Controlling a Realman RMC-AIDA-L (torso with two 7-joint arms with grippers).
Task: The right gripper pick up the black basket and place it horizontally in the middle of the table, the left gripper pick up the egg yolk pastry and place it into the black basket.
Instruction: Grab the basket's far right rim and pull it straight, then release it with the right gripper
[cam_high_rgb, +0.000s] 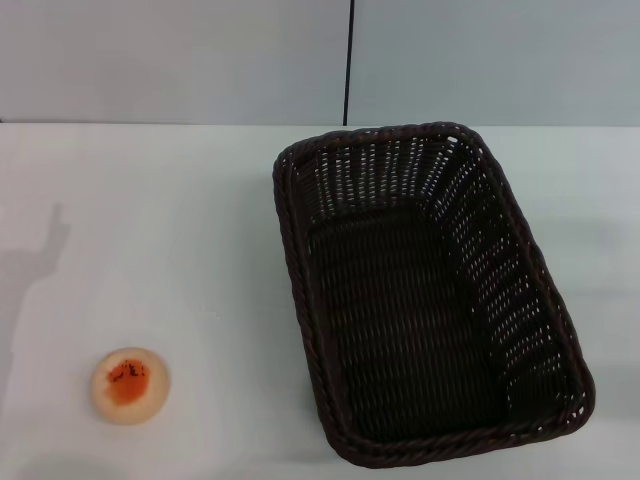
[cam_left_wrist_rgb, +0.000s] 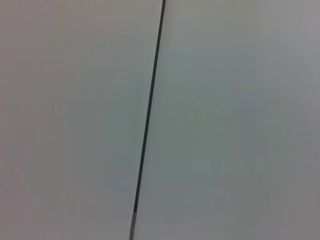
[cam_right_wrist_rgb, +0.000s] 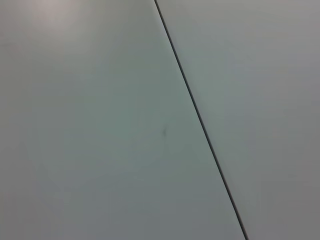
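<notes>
The black basket (cam_high_rgb: 425, 290) stands on the white table (cam_high_rgb: 180, 220) right of centre, lengthwise and slightly turned, and it is empty. The egg yolk pastry (cam_high_rgb: 129, 384) lies on the table at the near left, well apart from the basket. Neither gripper shows in the head view. Both wrist views show only a pale wall with a dark seam (cam_left_wrist_rgb: 148, 115), which also shows in the right wrist view (cam_right_wrist_rgb: 200, 120). No fingers are seen.
A pale wall with a vertical dark seam (cam_high_rgb: 349, 60) runs behind the table's far edge. A faint shadow (cam_high_rgb: 40, 260) falls on the table at the left.
</notes>
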